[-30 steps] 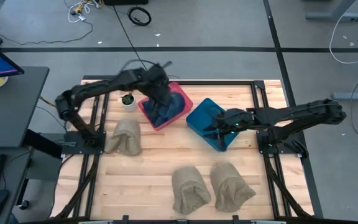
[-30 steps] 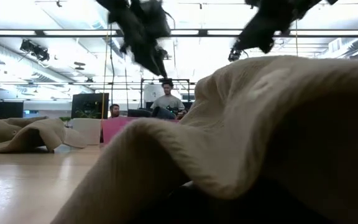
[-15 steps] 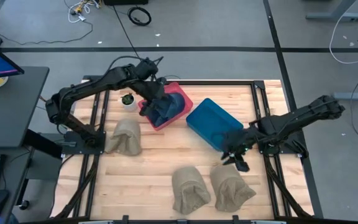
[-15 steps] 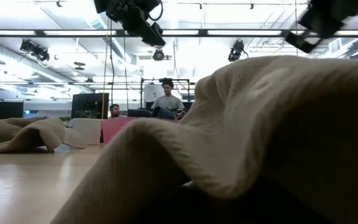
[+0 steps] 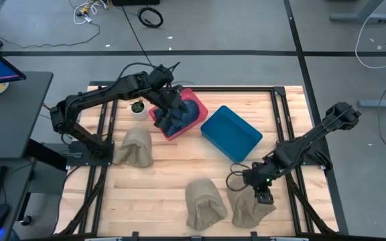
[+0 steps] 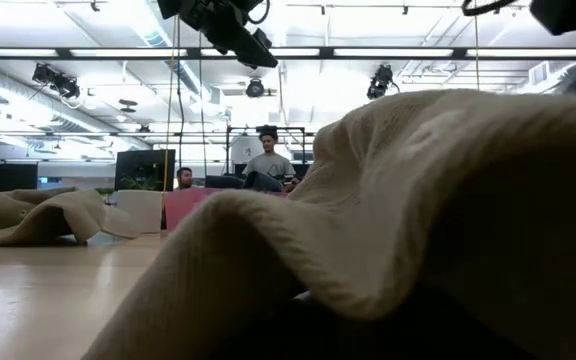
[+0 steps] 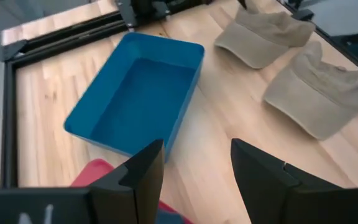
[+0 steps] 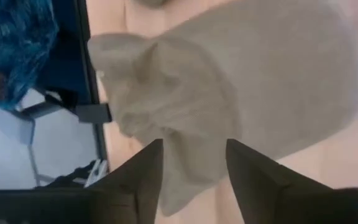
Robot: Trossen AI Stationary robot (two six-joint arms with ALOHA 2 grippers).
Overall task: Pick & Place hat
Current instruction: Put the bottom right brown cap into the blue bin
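**Two arms over a hat-sorting table: right gripper above the near-right hat, left gripper above the red bin**

The right gripper (image 5: pixel 264 194) hangs directly over the tan hat (image 5: pixel 249 203) at the table's near right edge; in the right wrist view its two dark fingers (image 8: pixel 138 180) stand apart with that hat (image 8: pixel 241 93) filling the gap between and beyond them, and nothing is clamped. Whether the fingertips touch the fabric cannot be told. A second tan hat (image 5: pixel 205 203) lies just beside it to the left, and a third tan hat (image 5: pixel 135 146) lies near the left arm's base, well apart from the other two.

The left gripper (image 5: pixel 174 112) is held over the red bin (image 5: pixel 194 100), which contains dark blue fabric (image 5: pixel 181 118). In the left wrist view its fingers (image 7: pixel 143 174) are spread and empty, looking toward the blue bin (image 7: pixel 133 94), which is empty, and two tan hats beyond it. In the high view the blue bin (image 5: pixel 231 133) sits just beside the red bin, at the middle of the wooden table (image 5: pixel 173 167). A small white pot with a green plant (image 5: pixel 138 107) stands to the left of the red bin.

In the low view a tan hat (image 6: pixel 438 210) fills the foreground, and two people (image 6: pixel 266 160) are seated in the room behind the table.
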